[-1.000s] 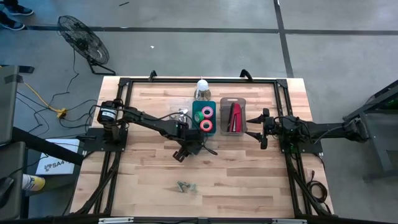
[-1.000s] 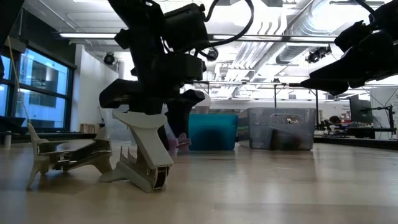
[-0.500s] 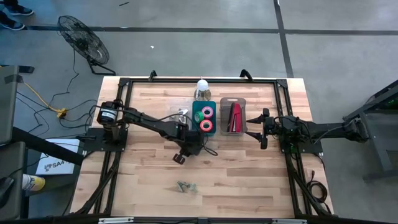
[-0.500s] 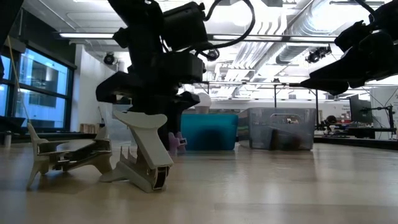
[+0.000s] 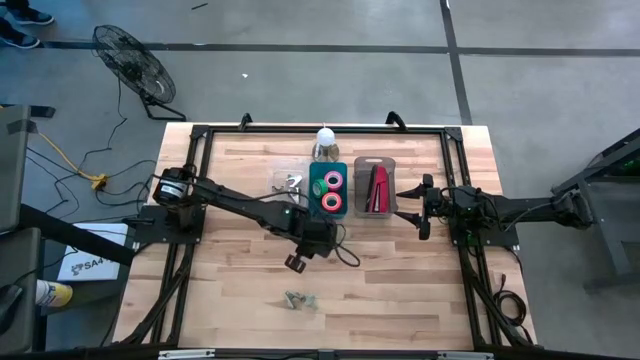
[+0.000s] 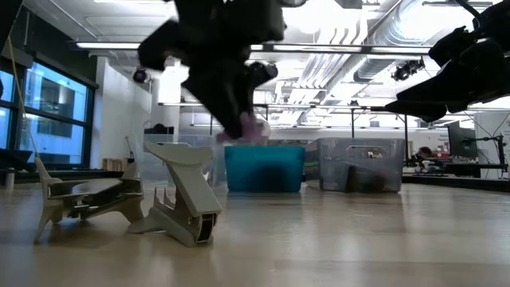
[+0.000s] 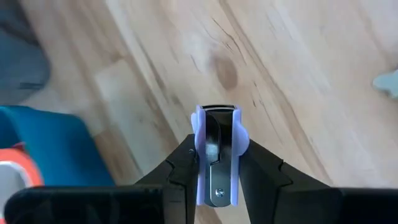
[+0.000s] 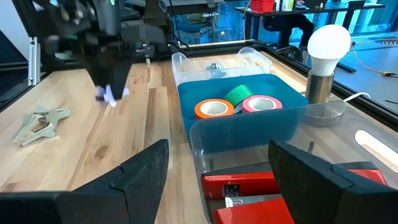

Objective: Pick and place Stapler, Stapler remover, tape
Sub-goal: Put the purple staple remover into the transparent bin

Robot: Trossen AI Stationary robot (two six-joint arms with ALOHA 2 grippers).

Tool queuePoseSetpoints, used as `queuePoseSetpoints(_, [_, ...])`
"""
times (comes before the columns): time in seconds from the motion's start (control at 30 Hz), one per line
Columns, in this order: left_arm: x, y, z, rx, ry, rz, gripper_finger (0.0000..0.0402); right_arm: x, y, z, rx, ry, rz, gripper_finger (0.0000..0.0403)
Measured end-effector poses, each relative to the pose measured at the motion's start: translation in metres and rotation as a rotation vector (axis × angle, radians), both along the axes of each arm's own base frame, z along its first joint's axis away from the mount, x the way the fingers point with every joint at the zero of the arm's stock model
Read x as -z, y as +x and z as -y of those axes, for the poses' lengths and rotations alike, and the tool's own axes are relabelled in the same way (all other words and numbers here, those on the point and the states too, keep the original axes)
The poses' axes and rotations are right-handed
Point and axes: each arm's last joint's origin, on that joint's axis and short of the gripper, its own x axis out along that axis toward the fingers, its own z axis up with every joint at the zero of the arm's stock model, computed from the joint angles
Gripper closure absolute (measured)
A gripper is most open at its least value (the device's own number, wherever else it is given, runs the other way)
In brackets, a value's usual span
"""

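My left gripper [image 5: 314,240] is above the middle of the table, shut on a small lavender staple remover [image 7: 216,155]. The remover also shows in the low view [image 6: 252,127] and the right wrist view [image 8: 111,94]. The red stapler [image 5: 376,190] lies in a clear bin [image 5: 375,163]. Several tape rolls [image 5: 332,190] lie in the teal bin [image 5: 314,178] beside it. Two pale staple removers [image 6: 185,204] rest on the table near its near edge [image 5: 300,298]. My right gripper [image 5: 416,206] is open and empty, right of the stapler's bin. My left gripper pinches the lavender staple remover by its two outer sides [image 7: 198,163] between its two fingers [image 7: 180,168]. The fingers point down from above. The remover is lifted clear of the table, its dark metal claws [image 7: 215,144] showing between the lavender sides.
A clear tray [image 5: 288,183] with small silvery pieces stands left of the teal bin. A lamp with a white bulb [image 5: 325,140] stands behind the bins. There is bare wood across the near half of the table, apart from the two pale removers.
My left gripper has risen from near the table top with the lavender staple remover, lifting it well clear of the wood. It has also shifted a little toward the table's right and near edges. It has closed on the remover.
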Motion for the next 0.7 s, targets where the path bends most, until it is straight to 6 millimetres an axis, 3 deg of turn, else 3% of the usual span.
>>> queuePoseSetpoints(0.37, [-0.054, 0.003, -0.005, -0.173, 0.086, -0.006, 0.0317, 0.0, 0.0, 0.0, 0.0, 0.0, 0.0, 0.0135])
queuePoseSetpoints(0.7, [-0.068, -0.01, -0.011, -0.241, 0.221, -0.109, 0.0317, 0.0, 0.0, 0.0, 0.0, 0.0, 0.001, 0.0135])
